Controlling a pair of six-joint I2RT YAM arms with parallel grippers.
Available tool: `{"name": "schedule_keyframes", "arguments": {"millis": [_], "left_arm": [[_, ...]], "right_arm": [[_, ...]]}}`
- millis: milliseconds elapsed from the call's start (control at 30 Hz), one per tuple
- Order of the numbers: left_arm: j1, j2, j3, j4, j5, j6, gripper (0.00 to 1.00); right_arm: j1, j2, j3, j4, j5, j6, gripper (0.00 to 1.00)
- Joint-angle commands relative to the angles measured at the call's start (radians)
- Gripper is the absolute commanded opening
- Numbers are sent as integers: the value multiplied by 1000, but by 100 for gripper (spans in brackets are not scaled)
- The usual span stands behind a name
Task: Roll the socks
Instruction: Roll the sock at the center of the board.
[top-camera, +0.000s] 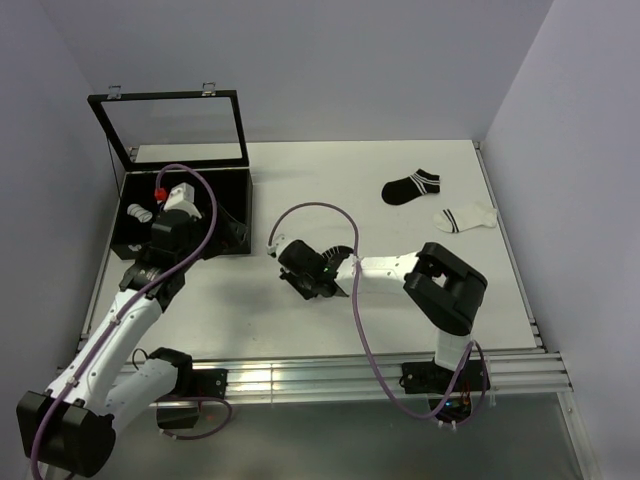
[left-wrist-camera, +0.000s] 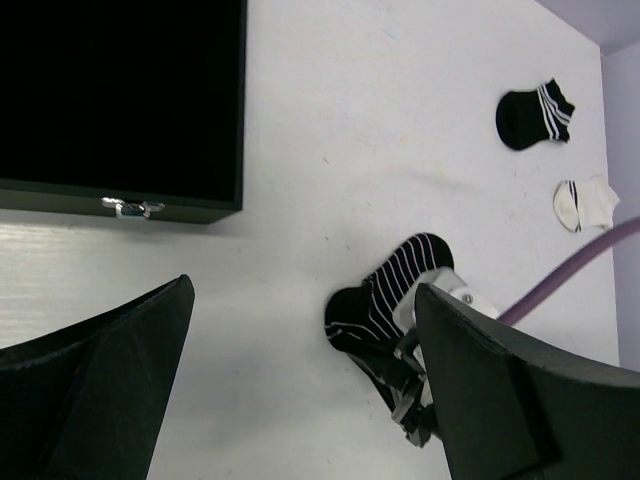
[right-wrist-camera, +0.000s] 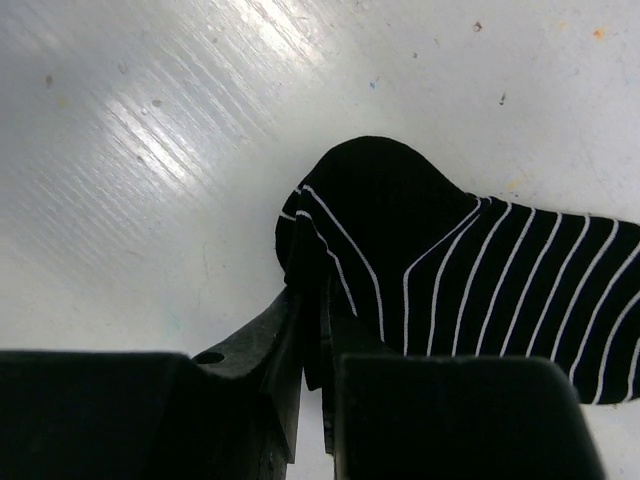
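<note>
While the right gripper (right-wrist-camera: 312, 385) is pinching a folded edge of the striped sock (right-wrist-camera: 470, 270) between fingers (right-wrist-camera: 255, 350) that are almost together, the rest of that sock is lying flat on the table (right-wrist-camera: 150, 150). Its thin white lines are running away to the right in the right wrist view. From above, this sock is sitting near the middle of the table, with the right arm reaching leftward to it.

The left gripper (left-wrist-camera: 300, 290) is hanging wide open, with nothing between its fingers (left-wrist-camera: 110, 380). It is hovering by the near right part of the box (top-camera: 232, 205), well apart from the striped sock.

The box is standing at the far left of the table with its lid (top-camera: 172, 128) propped up. A small white bundle (top-camera: 140, 213) with dark bands is lying inside it.

Toward the far right, a black sock (top-camera: 411, 187) and a white sock (top-camera: 465, 217) are lying flat, near each other but not touching.

A purple cable (top-camera: 352, 300) is looping over the right arm.
</note>
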Motion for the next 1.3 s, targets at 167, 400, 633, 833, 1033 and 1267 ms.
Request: {"name": "schedule_keyframes", "arguments": {"millis": [167, 400, 633, 833, 1033, 1267], "left_arm": [[-184, 72, -60, 57, -92, -212, 95], [-287, 170, -77, 108, -145, -332, 93], [-293, 170, -74, 102, -182, -342, 93], [-292, 115, -60, 50, -244, -309, 93], [-290, 57, -62, 11, -320, -283, 93], [-286, 48, -62, 4, -327, -265, 94]], "right_arm": [[-105, 6, -73, 106, -313, 134, 6], [-207, -5, -110, 170, -470, 173, 10], [-189, -106, -93, 133, -406, 102, 41], [-90, -169, -63, 78, -164, 1, 41], [-1, -157, -60, 33, 17, -47, 41], [45, -88, -24, -7, 90, -87, 41]]}}
